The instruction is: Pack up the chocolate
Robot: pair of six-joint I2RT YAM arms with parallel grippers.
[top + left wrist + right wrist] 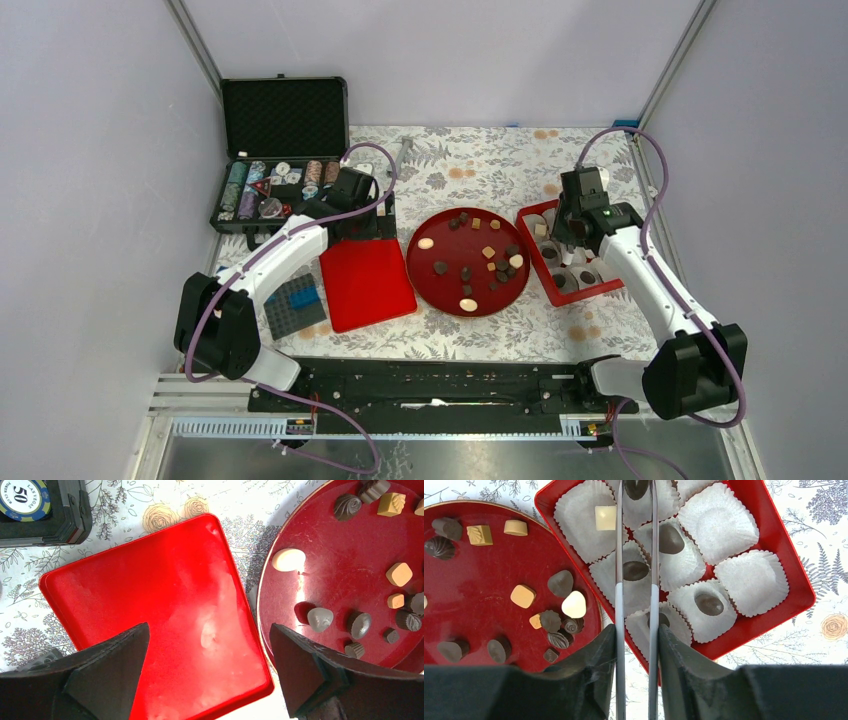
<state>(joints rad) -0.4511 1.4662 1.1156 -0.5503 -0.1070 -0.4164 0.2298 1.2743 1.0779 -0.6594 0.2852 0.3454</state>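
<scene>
Many chocolates [466,272] lie loose on the round red plate [420,285] at mid-counter; a few sit in white paper cups [718,522] inside the red box [784,545] to its right. The right claw [636,635], closed on metal tweezers [619,580], appears to pinch a dark piece [636,487] at their tips over a far cup. Likely risk: on uneven release it sticks to one prong or tips the cup. The left claw [209,630], fully open and empty, hovers over the red lid [150,605].

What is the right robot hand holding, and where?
The right gripper squeezes long silver metal tweezers by their two arms, at the near part.
</scene>
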